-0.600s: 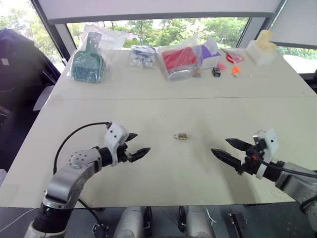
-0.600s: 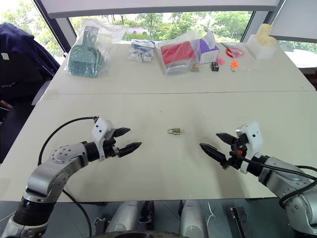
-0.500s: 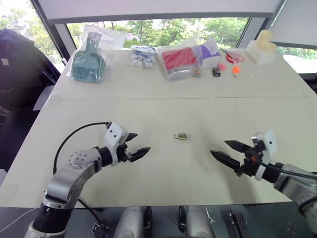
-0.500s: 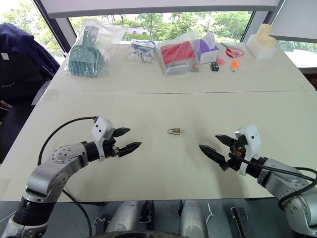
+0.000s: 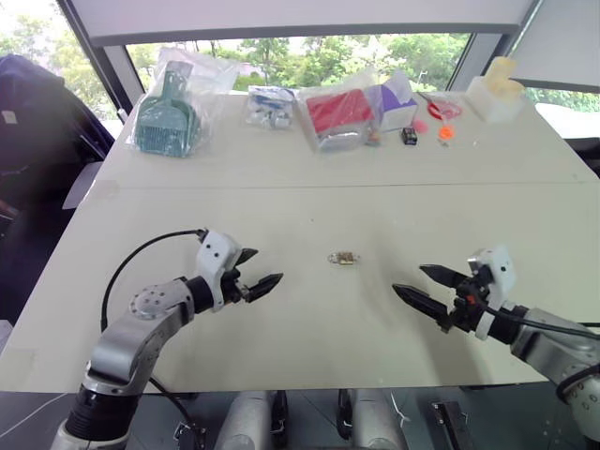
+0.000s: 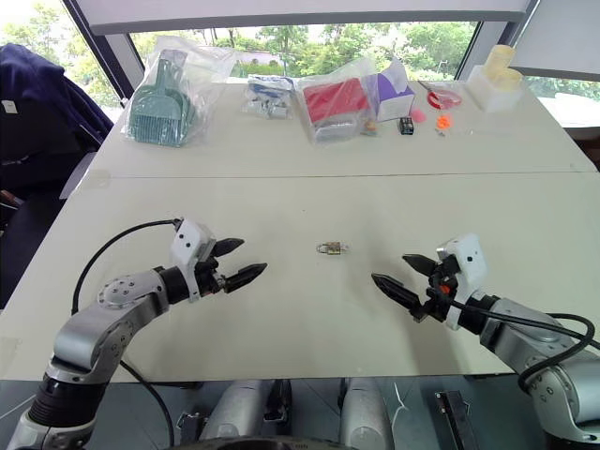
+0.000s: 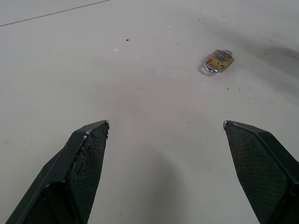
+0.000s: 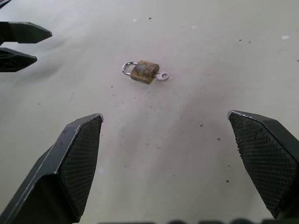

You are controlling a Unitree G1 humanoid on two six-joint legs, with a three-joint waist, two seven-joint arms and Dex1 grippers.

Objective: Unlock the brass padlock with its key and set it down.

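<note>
**Bench stock: padlock w/ key, both hands wide and empty**

1. Brass padlock [image 8: 144, 71]: we log it lying flat on the bench [image 5: 309, 309], near the middle, between the two hands and a bit farther out than both. Yellow-gold body, thin silver shackle at one end. Touching nothing but the bench.
2. Key [image 8: 162, 76]: we see its small silver head sticking out of the padlock's body at the end opp. the shackle. Seated in the lock, as far as we can tell; blade hidden.
3. Left hand [image 5: 257, 273]: fingers spread wide, nothing between them. Hovers over the bench on the robot's left of the padlock, well apart from it, tips pointing toward it.
4. Right hand [image 5: 418, 286]: fingers also wide, empty. On the robot's right of the padlock, apart from it, tips aimed inward.
5. Far edge of bench, misc.: teal item in clear bag [image 5: 167, 120], red item in clear bag [image 5: 337, 114], purple box [image 5: 397, 101], small black box [image 5: 410, 136], white foam block [image 5: 495, 98]. All well apart from the padlock.
</note>
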